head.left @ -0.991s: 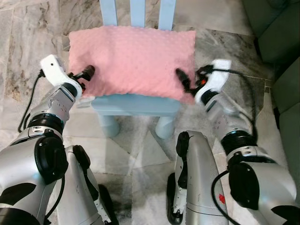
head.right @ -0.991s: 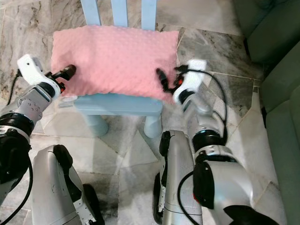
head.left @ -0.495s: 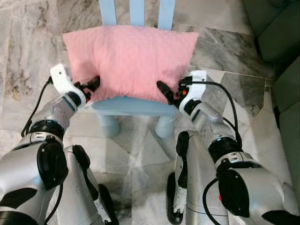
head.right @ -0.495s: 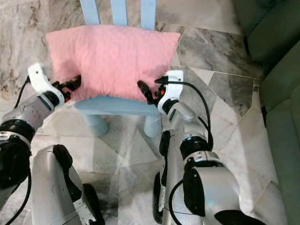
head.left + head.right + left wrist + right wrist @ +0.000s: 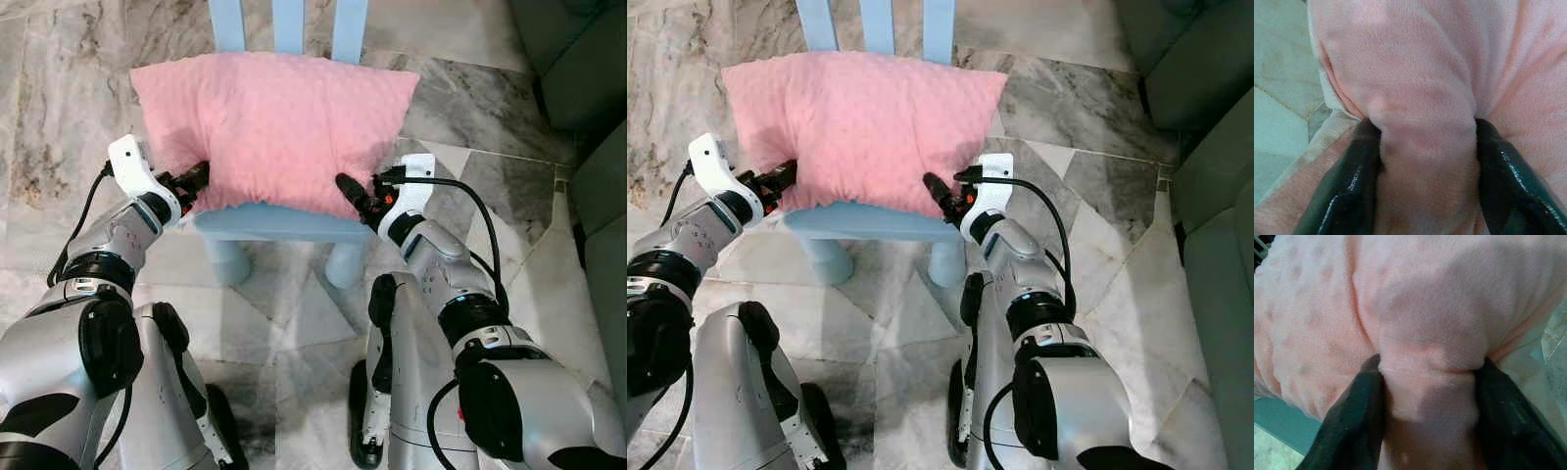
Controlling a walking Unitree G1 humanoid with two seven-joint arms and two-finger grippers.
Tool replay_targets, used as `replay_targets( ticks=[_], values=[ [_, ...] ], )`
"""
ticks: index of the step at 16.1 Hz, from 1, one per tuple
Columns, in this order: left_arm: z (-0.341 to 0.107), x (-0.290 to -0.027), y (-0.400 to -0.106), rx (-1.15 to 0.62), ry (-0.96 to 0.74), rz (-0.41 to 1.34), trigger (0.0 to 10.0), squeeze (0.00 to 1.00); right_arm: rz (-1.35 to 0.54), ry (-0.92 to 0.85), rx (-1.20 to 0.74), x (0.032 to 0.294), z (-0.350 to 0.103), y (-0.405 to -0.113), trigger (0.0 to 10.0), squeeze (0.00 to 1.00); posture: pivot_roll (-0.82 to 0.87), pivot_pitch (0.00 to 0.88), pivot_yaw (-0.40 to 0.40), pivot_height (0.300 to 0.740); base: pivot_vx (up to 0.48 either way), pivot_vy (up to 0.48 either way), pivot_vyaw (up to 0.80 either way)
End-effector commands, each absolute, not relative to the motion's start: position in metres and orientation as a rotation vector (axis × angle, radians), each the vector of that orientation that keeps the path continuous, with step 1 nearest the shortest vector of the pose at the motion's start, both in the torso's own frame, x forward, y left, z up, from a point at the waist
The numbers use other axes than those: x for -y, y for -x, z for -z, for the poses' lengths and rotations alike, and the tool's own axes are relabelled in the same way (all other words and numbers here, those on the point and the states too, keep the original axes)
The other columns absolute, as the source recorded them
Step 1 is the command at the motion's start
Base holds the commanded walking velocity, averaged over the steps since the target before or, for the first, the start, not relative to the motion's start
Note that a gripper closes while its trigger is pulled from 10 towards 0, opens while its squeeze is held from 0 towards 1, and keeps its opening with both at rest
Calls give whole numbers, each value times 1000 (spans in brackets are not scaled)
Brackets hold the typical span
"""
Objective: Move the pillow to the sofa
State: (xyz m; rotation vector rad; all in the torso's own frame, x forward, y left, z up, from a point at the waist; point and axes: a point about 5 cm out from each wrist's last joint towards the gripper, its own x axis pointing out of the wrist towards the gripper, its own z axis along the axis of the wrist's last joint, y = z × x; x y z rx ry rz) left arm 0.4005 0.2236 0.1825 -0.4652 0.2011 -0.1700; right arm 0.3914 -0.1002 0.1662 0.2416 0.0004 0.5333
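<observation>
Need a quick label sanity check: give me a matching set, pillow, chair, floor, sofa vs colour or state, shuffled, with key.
Column 1:
1. pillow
2. chair
3. floor
4. sofa

Column 2:
A. grey marble slabs
B. pink, pinched at its near edge by the left gripper and the right gripper
C. dark green, at the right edge
D. light blue, under the pillow

Pairs: 1-B, 2-D, 3-A, 4-C
</observation>
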Motion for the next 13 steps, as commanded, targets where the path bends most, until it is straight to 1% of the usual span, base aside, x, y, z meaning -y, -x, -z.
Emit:
replay_targets(
  ticks=[1,7,11,13],
  values=[
    [-159,-215,-394,-294,474,191,0,0,-555,-242,-57,93,-151,-385,0,0,-140,416,-46,403,0,0,0],
    [-155,-218,-393,-290,452,171,0,0,-559,-246,-62,92,-148,-384,0,0,-141,422,-49,403,0,0,0],
    [-161,-225,-394,-232,447,115,0,0,-565,-253,-55,90,-149,-383,0,0,-140,426,-49,403,0,0,0],
    [-165,-227,-395,-204,409,128,0,0,-571,-257,-45,90,-148,-381,0,0,-139,426,-49,403,0,0,0]
  ],
)
